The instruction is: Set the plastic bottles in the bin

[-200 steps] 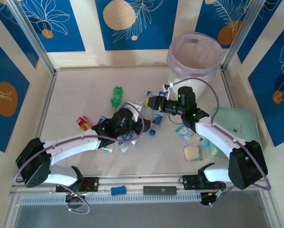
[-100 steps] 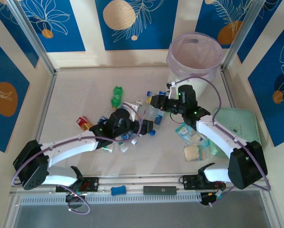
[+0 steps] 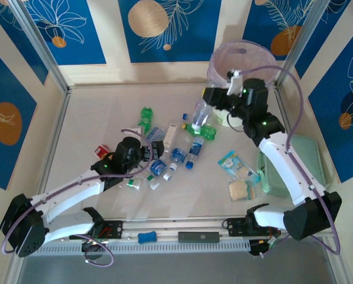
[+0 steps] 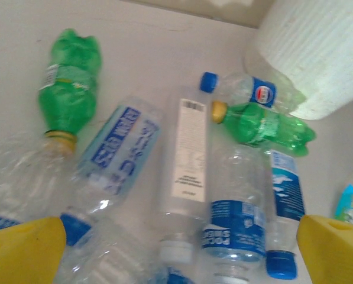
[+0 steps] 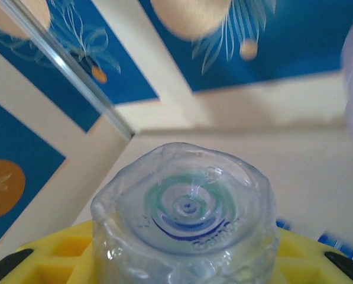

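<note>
Near edge first: the tan biscuit piece [image 3: 239,190] and a blue-and-white snack packet [image 3: 234,164] lie on the tabletop [image 3: 93,112] right of centre, the mint-green case [image 3: 294,160] by the right wall. Moving up on the left, the left claw [image 3: 145,152] sits low at the near-left edge of the heap, its yellow fingers [image 4: 22,251] spread fully wide and gripping nothing, just loose bottles [image 3: 176,148] lying flat beneath it. From its wrist camera there's a green bottle [image 4: 70,89] out on the left, a white-labelled clear one [image 4: 188,154] in the middle, and a blue-labelled one [image 4: 238,219] beside that. Farther on, a second green bottle [image 4: 265,125] with a yellow cap and a blue-capped bottle [image 4: 247,92] lie close to the foot of the bin [image 4: 312,53]. Higher up, the right claw [image 3: 207,100] is clamped on a clear bottle [image 3: 198,112], lifted off the tabletop, just beside the bin's near-left side. Whether it has cleared the rim, I can't tell. The bin itself stands in the far right corner, pink liner over its rim.
</note>
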Tool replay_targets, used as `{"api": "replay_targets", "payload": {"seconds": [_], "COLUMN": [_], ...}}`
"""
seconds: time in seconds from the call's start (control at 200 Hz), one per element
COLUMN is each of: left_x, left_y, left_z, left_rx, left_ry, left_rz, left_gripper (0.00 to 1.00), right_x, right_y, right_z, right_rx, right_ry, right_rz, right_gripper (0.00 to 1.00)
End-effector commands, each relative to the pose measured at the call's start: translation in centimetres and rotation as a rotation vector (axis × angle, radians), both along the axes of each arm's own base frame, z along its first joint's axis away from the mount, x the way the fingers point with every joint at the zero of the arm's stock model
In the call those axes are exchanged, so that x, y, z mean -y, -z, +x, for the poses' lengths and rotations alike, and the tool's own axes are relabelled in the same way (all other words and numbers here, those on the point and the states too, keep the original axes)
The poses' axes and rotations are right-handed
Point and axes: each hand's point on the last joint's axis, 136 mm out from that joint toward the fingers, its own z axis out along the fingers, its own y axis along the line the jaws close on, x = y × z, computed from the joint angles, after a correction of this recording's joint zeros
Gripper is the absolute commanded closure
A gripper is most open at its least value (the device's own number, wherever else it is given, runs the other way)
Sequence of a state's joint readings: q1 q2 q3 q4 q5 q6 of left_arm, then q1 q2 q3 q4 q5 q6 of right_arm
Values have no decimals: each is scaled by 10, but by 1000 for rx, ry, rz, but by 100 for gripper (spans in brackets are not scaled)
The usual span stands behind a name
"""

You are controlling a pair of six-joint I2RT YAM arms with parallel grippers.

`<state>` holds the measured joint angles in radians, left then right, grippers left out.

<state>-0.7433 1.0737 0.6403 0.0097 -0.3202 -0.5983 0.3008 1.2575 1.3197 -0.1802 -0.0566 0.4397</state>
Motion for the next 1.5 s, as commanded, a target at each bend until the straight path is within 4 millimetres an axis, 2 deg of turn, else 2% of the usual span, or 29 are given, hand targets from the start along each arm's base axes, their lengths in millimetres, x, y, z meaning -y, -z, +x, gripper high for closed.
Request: {"api": "replay_targets", "payload": {"seconds": [0.0,0.13,0.215,0.355,0.515,0.615,0.725,0.9,1.09,1.311,1.496], "left_x": [-20,-29,-34,-42,-46,-48,-49,-50,-54,-56,-57], "left_y": [1,2,3,7,6,5,4,5,6,5,4], "left_z": [-1,-4,-7,-11,-14,-15,-15,-18,-21,-23,-24], "left_rx": [10,15,17,16,22,24,28,24,18,20,21], "left_ry": [-81,-98,-103,-109,-102,-103,-104,-102,-105,-114,-114], "left_rz": [-29,-31,-20,-3,19,26,25,22,23,9,0], "left_gripper": [0,0,0,0,0,0,0,0,0,0,0], "right_x": [26,56,74,99,115,118,120,120,117,121,122], "right_y": [-31,-76,-96,-108,-105,-96,-71,-6,51,85,99], "right_z": [19,43,61,98,135,157,178,206,220,227,230], "right_rx": [115,212,266,337,327,311,238,63,-84,-201,-256], "right_ry": [82,167,235,386,458,482,479,455,418,407,396], "right_rz": [-93,-86,-108,-197,-252,-298,-327,-358,-349,-343,-328], "right_gripper": [56,56,56,56,56,56,56,55,55,55,54]}}
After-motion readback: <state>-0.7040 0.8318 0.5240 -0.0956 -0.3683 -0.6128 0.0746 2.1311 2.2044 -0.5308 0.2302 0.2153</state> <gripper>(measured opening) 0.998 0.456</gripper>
